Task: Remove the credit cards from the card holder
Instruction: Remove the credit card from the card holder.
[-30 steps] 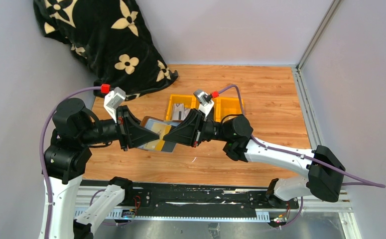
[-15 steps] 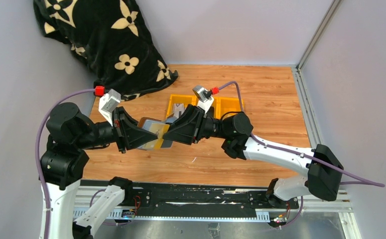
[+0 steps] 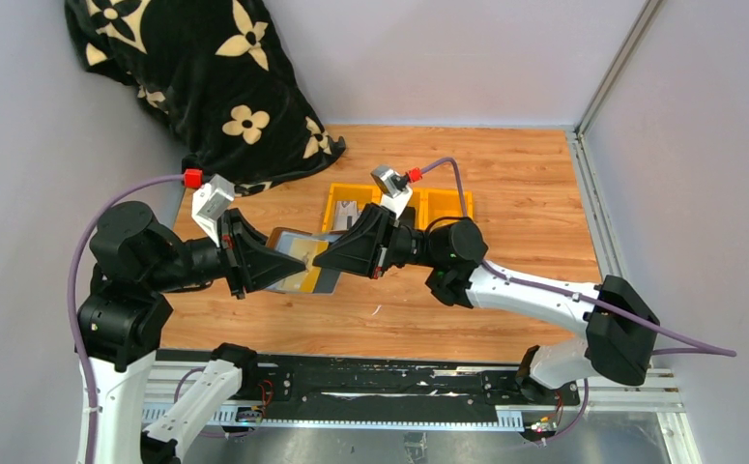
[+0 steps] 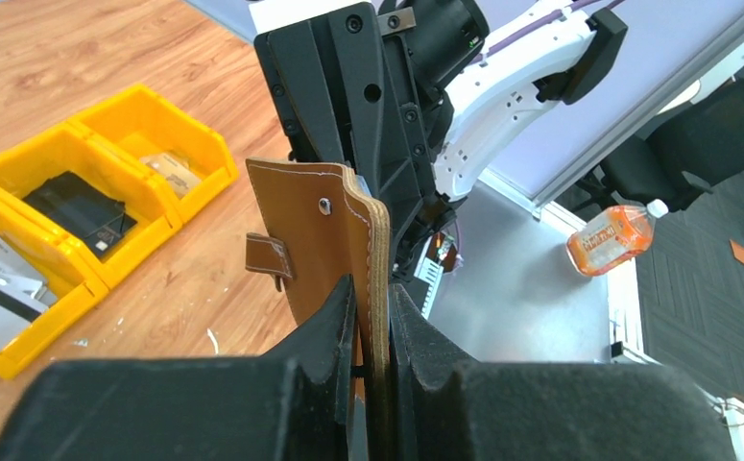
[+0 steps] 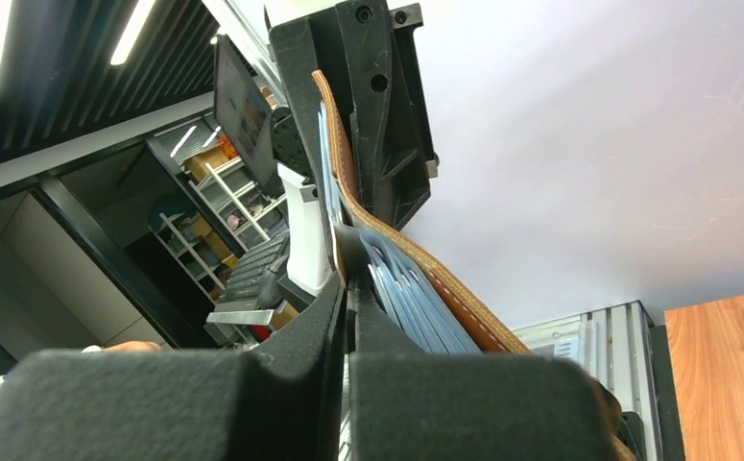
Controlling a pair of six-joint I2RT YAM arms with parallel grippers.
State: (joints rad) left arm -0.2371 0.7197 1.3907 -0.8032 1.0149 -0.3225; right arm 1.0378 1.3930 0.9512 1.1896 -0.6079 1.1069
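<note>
Jaws on the left arm (image 3: 172,261) are clamped on the card holder (image 4: 324,240), its brown leather edge standing upright in the narrow slot between the two black fingers (image 4: 334,317), with the strap tab (image 4: 270,261) sticking out to one side just past the tips. Opposite, the right arm's (image 3: 505,285) jaws are pressed fully together, their tips right at the holder's open side, where a fan of thin blue-grey cards (image 5: 406,298) sits in the leather flap (image 5: 464,298). I cannot tell whether one of those cards is pinched between them. From above, the two sets of jaws point at each other with the card holder (image 3: 298,263) between them, lifted off the wooden counter (image 3: 525,193), its grey and yellowish inner face turned upward. Just beyond the right jaws, on the far side, the yellow bins (image 3: 447,198) sit on the counter with a few flat dark and pale items inside. Well beyond the left jaws, a black flowered blanket (image 3: 196,77) is heaped in the far corner. Past the counter's edge an orange bottle (image 4: 610,240) stands on the grey metal surface.
</note>
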